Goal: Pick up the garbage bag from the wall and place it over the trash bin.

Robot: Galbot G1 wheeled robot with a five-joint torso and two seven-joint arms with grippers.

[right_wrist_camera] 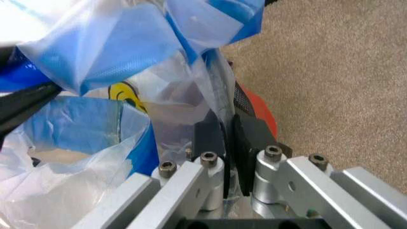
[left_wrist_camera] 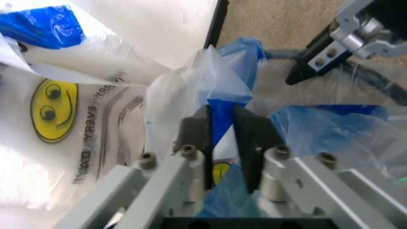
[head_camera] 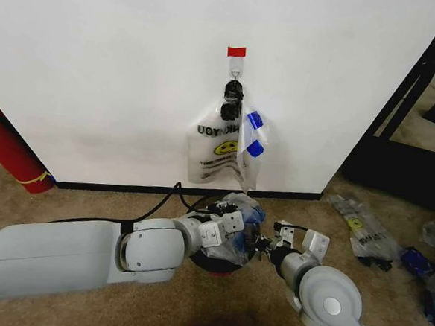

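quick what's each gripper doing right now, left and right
Left gripper: closing on the garbage bag, at the trash bin.
Right gripper: shut on the garbage bag's opposite edge, beside the bin.

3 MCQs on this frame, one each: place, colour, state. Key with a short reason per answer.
1. Where is the trash bin?
A. On the carpet between the two grippers
B. Hanging from the wall hook
C. Beside the fire extinguisher

2. What colour is the tape strip above the hook on the wall?
A. Blue
B. Red
C. Green

3. What is the right gripper doing?
A. Open, clear of any plastic
B. Shut on the fire extinguisher
C. Shut on the garbage bag

Answers:
1. A: the head view shows the bin low on the floor with the left gripper on one side and the right gripper on the other.
2. B: the strip is red.
3. C: the right wrist view shows its fingers pinching a fold of the bag's film at the bin's edge.
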